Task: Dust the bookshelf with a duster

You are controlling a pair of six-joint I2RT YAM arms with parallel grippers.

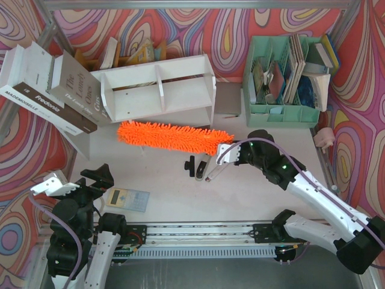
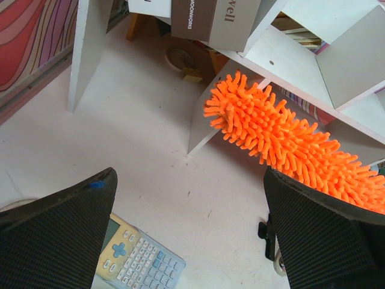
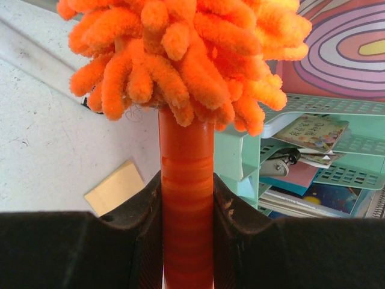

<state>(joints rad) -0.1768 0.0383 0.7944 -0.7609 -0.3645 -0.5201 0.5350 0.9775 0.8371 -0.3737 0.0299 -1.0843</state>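
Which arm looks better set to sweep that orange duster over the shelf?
Right. The right claw grips the duster by its handle, beside the bookshelf; the left claw sits open by the calculator.

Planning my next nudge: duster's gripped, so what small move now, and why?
Probably raise the duster and ease it forward onto the top board of the bookshelf: the right tool grips its handle, but the fluffy head lies in front of the shelf, not on it.
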